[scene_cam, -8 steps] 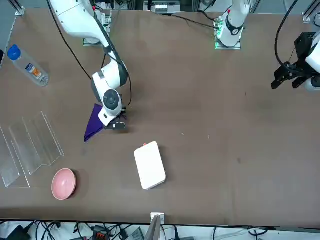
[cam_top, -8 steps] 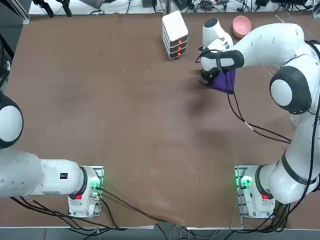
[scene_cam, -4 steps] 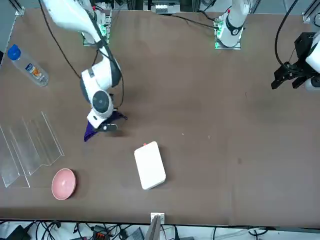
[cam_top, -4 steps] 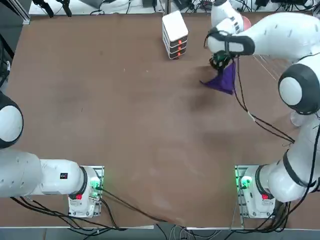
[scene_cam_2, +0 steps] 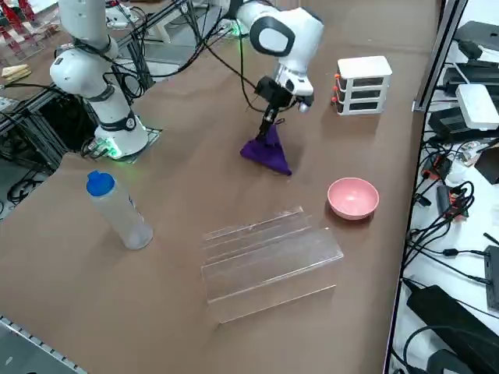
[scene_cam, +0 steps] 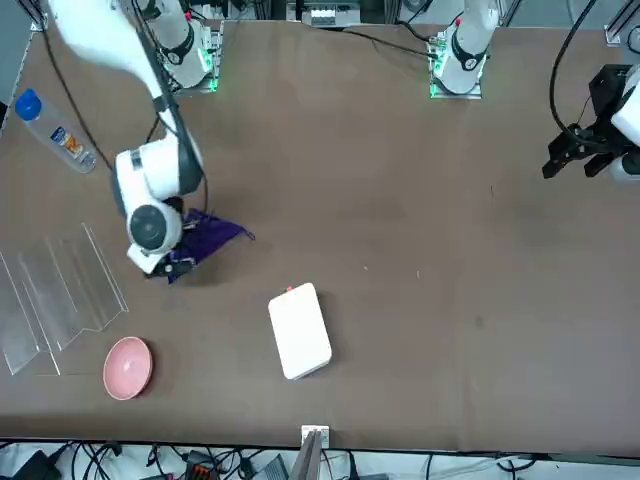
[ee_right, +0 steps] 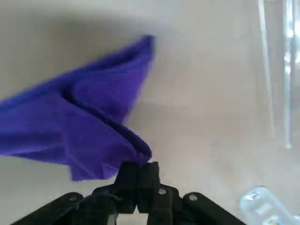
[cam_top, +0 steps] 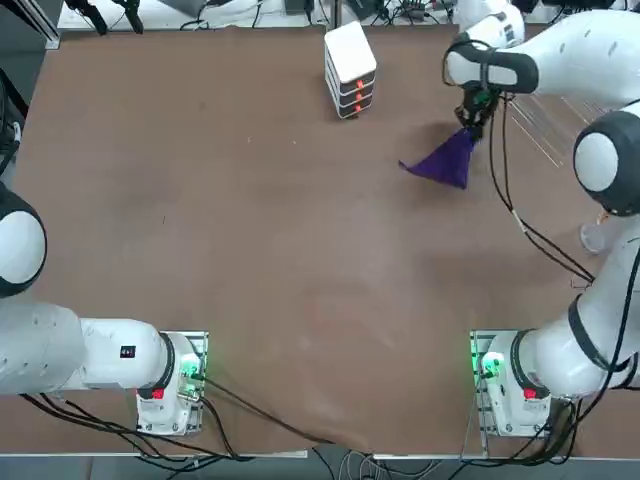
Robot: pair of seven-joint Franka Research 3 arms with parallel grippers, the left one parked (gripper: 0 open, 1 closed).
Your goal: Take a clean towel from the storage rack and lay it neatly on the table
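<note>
Above the table [cam_top: 250, 220], the right end effector [ee_right: 138, 174] pinches the purple towel [ee_right: 79, 126]; no writing is readable.

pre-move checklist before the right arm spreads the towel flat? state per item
1. Grip: right gripper shut on one corner of the towel: ok.
2. Towel out of the storage rack: ok, it is apart from the rack.
3. Towel flat: not ok, it hangs bunched from the gripper with its lower edge on the table.
4. Open tabletop toward the middle for spreading: ok.
5. White stacked box and pink bowl: ok, both stand apart from the towel.
6. Water bottle: ok, far off near the rack.
</note>
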